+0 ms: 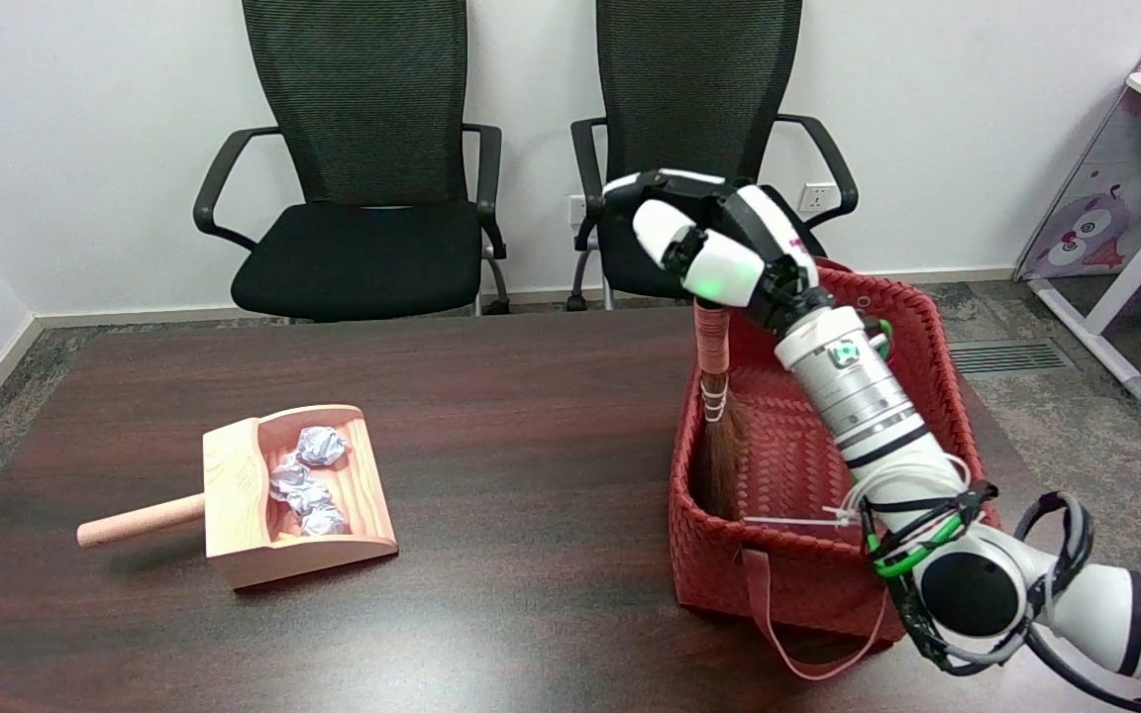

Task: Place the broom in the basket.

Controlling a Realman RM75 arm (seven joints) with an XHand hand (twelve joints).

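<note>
A small broom (719, 406) with a pink wrapped handle and brown bristles is upright, its bristles down inside the red woven basket (788, 584) near the basket's left wall. My right hand (709, 243) is above the basket's far left corner and is open at the top of the broom's handle, not gripping it. The handle's upper end is hidden behind the hand. Whether the bristle tips touch the basket's floor cannot be told.
A wooden dustpan (278, 495) holding crumpled paper balls (308, 475) lies on the dark table (531, 426) at the left, handle pointing left. Two black office chairs (363, 168) stand behind the table. A pink strap hangs from the basket's front.
</note>
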